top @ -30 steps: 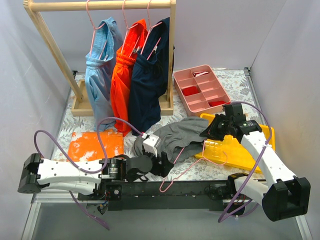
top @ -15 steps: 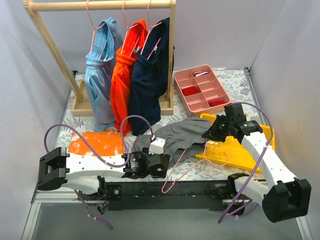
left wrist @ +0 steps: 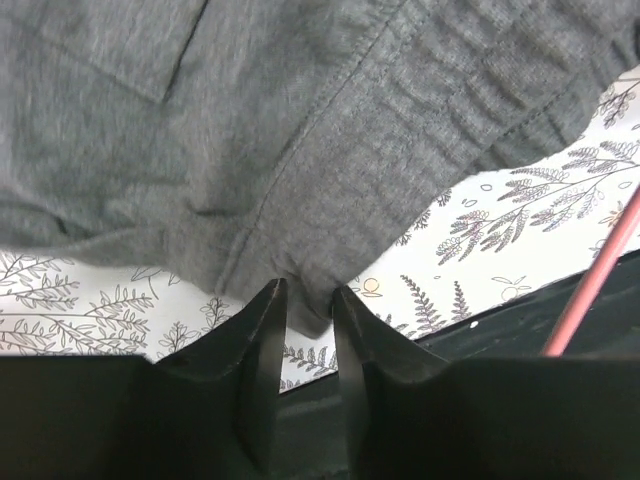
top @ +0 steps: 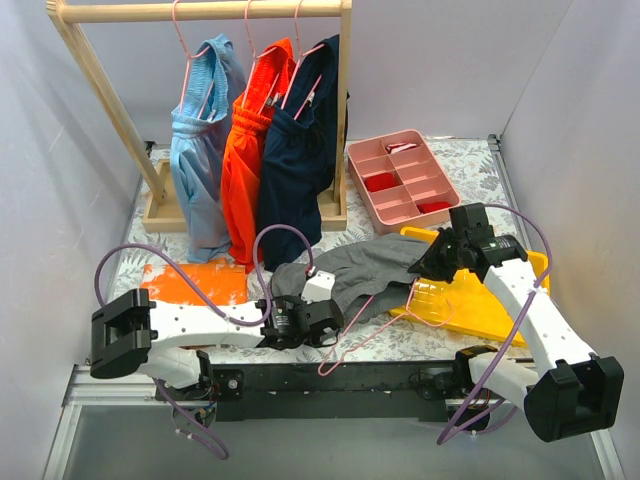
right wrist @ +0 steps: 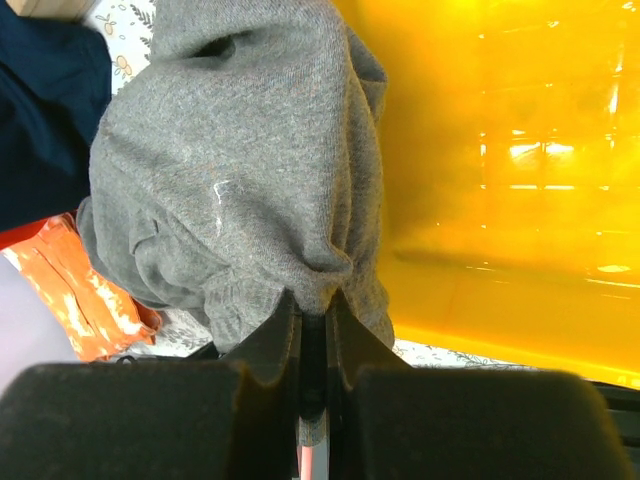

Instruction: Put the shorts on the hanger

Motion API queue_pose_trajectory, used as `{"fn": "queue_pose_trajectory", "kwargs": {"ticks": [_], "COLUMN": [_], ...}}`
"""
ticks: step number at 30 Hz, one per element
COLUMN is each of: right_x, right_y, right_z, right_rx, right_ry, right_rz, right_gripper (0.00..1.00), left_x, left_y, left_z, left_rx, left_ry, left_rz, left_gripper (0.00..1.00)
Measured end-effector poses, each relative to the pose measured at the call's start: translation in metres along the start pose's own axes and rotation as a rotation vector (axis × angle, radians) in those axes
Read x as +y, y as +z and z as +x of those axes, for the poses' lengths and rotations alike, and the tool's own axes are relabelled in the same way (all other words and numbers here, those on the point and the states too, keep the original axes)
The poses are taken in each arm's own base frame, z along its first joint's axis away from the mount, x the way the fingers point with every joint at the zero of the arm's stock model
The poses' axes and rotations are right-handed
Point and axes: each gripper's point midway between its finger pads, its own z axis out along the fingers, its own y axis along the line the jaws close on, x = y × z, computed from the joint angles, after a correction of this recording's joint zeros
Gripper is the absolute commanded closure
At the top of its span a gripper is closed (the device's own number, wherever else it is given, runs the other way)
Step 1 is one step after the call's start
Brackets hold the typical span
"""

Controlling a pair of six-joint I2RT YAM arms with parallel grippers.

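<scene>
The dark grey shorts (top: pixel 368 266) lie crumpled on the patterned cloth between my two arms. The pink wire hanger (top: pixel 372 330) lies partly under them, one corner near the table's front edge. My left gripper (top: pixel 328 322) is at the shorts' near left edge; in the left wrist view (left wrist: pixel 308 290) its jaws are closing on a fold of the grey fabric (left wrist: pixel 330 150), with the pink hanger wire (left wrist: pixel 595 285) at the right. My right gripper (top: pixel 430 263) is shut on the shorts' far right end; in the right wrist view (right wrist: pixel 313 300) grey fabric (right wrist: pixel 240 180) bunches over the jaws and a bit of pink wire (right wrist: pixel 311 462) shows between them.
A pale wooden rail (top: pixel 200 11) at the back holds light blue, orange and navy garments on pink hangers. A pink compartment tray (top: pixel 353 153) stands at the back right. A yellow tray (top: pixel 495 305) lies under my right arm. An orange garment with white blotches (top: pixel 195 282) lies at the left.
My left gripper has come down to the shorts' near edge and is closing on a fold. My right gripper has barely moved.
</scene>
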Motion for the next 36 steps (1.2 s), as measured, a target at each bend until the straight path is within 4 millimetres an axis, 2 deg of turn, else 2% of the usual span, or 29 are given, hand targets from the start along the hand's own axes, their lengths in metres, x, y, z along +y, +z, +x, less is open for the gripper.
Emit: {"fn": "queue_pose_trajectory", "kwargs": {"ticks": [3, 4, 8, 12, 18, 22, 27, 36], "right_x": [0.0, -0.001, -0.003, 0.001, 0.024, 0.031, 0.034, 0.047], "right_y": [0.0, 0.001, 0.005, 0.004, -0.014, -0.023, -0.028, -0.042], "right_z": [0.0, 0.0, 0.0, -0.003, -0.025, -0.033, -0.034, -0.042], "right_rx": [0.004, 0.007, 0.018, 0.008, -0.067, -0.099, -0.088, -0.091], "right_ry": [0.004, 0.006, 0.017, 0.044, 0.103, 0.14, 0.183, 0.227], "right_rz": [0.009, 0.013, 0.031, 0.026, -0.001, -0.001, 0.026, 0.048], "right_gripper": [0.99, 0.99, 0.99, 0.99, 0.99, 0.99, 0.99, 0.99], "left_x": [0.001, 0.001, -0.002, -0.007, -0.012, -0.011, -0.009, -0.003], "left_y": [-0.003, -0.004, -0.014, -0.035, -0.077, -0.095, -0.111, -0.124], "left_z": [-0.002, -0.002, -0.004, -0.017, -0.038, -0.042, -0.046, -0.04], "left_rx": [-0.001, 0.001, 0.008, -0.002, -0.032, -0.033, -0.024, 0.007], "left_ry": [0.0, 0.001, -0.003, -0.031, -0.091, -0.118, -0.144, -0.187], "left_rz": [0.004, 0.007, 0.036, 0.093, 0.197, 0.237, 0.255, 0.272], "left_gripper": [0.94, 1.0, 1.0, 1.0, 1.0, 1.0, 1.0, 1.0]}}
